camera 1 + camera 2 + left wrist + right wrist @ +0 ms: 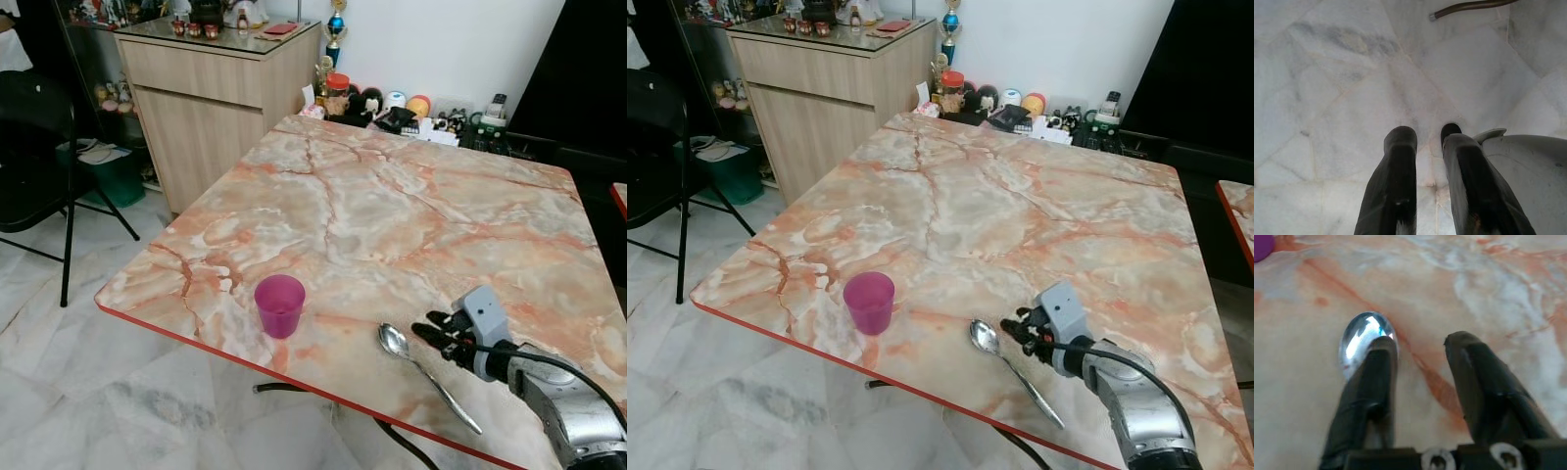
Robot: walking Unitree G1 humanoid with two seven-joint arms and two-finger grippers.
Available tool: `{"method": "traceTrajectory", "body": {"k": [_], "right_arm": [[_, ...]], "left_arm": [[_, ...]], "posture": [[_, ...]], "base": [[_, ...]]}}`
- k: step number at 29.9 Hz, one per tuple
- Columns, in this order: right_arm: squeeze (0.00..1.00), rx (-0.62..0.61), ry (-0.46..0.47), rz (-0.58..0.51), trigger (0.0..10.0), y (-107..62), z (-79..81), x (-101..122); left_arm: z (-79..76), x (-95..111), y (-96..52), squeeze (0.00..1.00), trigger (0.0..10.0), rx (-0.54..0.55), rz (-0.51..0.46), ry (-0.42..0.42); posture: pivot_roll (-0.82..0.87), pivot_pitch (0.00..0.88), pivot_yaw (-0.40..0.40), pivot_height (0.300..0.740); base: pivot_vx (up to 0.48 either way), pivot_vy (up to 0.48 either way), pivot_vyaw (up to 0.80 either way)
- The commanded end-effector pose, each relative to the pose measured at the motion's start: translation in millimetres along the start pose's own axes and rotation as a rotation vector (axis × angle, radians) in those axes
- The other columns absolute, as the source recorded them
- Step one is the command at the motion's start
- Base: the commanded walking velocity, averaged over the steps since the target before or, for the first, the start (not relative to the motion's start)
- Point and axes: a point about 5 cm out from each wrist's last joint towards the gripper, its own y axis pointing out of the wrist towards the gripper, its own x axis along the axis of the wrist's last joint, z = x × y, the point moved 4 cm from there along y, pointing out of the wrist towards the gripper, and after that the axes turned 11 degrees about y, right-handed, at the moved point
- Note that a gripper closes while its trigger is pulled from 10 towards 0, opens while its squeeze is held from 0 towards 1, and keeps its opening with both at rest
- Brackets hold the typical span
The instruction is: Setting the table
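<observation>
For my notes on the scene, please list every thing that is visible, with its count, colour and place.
table: one, marble pattern in pink and cream, red edge, centre.
cup: one, purple, upright near the table's front edge.
spoon: one, silver, lying to the right of the cup.
cabinet: one, light wood, behind the table on the left.
folding chair: one, black, far left.
clutter: several small items, mixed colours, along the far wall.
floor: white marble tiles.
left hand: black fingers apart, above the floor.
right hand: black fingers apart, over the table beside the spoon.
</observation>
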Motion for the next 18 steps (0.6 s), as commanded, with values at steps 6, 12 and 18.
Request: {"method": "traceTrajectory", "body": {"k": [6,12,18], "right_arm": [[0.89,-0.02,-0.013,0.055,10.0,-1.0,-2.3,-10.0],[0.0,-0.094,0.034,0.056,10.0,1.5,-6.1,-9.3],[0.0,-0.052,0.046,0.026,10.0,2.8,17.0,-4.3]], "left_arm": [[-4.7,-6.6,-1.4,0.0,10.0,-0.014,0.023,-0.014],[-6.9,-5.6,-0.4,0.0,10.0,-0.015,0.021,-0.016],[-9.0,-5.4,0.0,0.0,10.0,-0.016,0.021,-0.02]], "posture": [[0.1,0.069,-0.052,0.74],[0.1,0.066,-0.063,0.74],[0.1,0.068,-0.066,0.74]], "base": [[0.0,0.0,0.0],[0.0,0.0,0.0],[0.0,0.0,0.0]]}}
